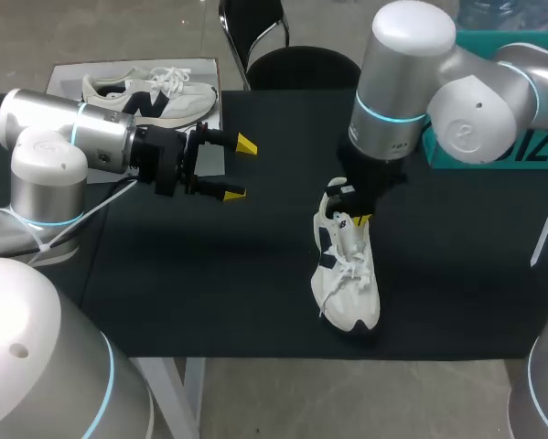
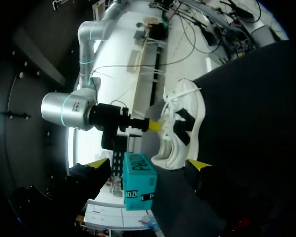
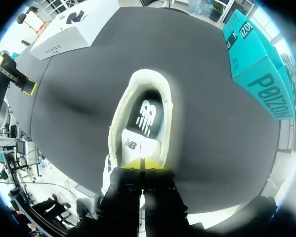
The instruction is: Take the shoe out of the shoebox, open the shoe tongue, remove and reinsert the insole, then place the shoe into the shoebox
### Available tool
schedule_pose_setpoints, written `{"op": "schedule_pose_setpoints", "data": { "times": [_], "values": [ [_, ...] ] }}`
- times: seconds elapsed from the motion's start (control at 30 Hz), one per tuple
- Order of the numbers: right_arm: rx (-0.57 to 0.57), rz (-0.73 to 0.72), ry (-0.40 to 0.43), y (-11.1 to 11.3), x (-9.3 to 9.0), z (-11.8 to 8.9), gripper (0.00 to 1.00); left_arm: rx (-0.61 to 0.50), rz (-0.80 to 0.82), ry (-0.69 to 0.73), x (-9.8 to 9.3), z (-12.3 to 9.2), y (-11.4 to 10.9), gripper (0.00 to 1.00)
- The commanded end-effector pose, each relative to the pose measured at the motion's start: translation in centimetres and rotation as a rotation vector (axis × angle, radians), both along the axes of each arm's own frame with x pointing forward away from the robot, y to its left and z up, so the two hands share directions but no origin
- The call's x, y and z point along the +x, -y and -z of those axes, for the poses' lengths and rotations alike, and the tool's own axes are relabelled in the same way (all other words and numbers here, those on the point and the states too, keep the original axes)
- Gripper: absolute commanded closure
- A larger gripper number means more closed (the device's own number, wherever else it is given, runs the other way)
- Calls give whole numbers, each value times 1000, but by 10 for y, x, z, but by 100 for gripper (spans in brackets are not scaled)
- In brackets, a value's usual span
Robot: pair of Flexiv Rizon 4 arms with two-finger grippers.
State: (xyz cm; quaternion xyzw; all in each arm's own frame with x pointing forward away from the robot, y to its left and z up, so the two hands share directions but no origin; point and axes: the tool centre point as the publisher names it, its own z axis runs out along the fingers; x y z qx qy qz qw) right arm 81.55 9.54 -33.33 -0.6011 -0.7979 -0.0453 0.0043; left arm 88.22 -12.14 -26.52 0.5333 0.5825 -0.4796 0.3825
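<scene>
Shoe: a white shoe (image 1: 347,283) with dark side patches lies on the black tabletop (image 1: 191,283), out of the box; its toe is near the front edge and its heel points away.
Laces: loose white laces (image 1: 345,261) are spread over the upper.
Tongue: the tongue (image 3: 138,143) is lifted back from the opening, and the right wrist view looks straight down into the shoe.
Insole: the dark insole (image 3: 148,116) with a white logo lies inside the shoe.
Right gripper: the right gripper (image 3: 143,164) comes down from above at the shoe's mouth, its fingers pressed together on the end of the tongue.
Left gripper: the left gripper (image 1: 240,169) hangs over the tabletop, well apart from the shoe, pointing towards it; its fingers are spread wide with nothing between them.
Shoebox: a white shoebox (image 1: 72,75) sits at the far left corner, with another white shoe (image 1: 150,91) showing at its top.
Teal box: a teal box (image 1: 493,155) stands at the far right, behind the right arm.
</scene>
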Motion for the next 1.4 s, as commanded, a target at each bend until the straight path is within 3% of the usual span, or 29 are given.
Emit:
{"op": "schedule_pose_setpoints", "data": {
  "times": [0.03,0.13,0.3,0.4,0.57,0.7,0.8,0.83,0.87,0.9,1.0,1.4],
  "values": [
    [55,-81,-50,8,10,-8,100,1,1,1,0,0,0,0],
    [100,-241,-111,5,23,-9,100,1,1,1,0,0,0,0],
    [142,-678,-255,-6,44,-10,100,1,1,1,0,0,0,0],
    [100,-830,-294,-6,52,-21,100,1,1,1,0,0,0,0],
    [-145,-752,-253,3,61,-35,100,1,1,1,0,0,0,0],
    [-117,-765,-205,3,60,-36,100,1,1,1,0,0,0,0],
    [-64,-852,-246,-1,59,-31,100,1,1,1,0,0,0,0],
    [-67,-860,-257,-2,59,-31,85,1,1,1,0,0,0,0],
    [-31,-848,-263,-3,60,-32,16,1,1,1,0,0,0,0],
    [54,-833,-250,-2,60,-36,0,1,1,1,0,0,0,0],
    [160,-688,-243,3,62,-49,0,1,1,1,0,0,0,0],
    [160,-688,-243,3,62,-49,0,1,1,1,0,0,0,0]
  ]
}}
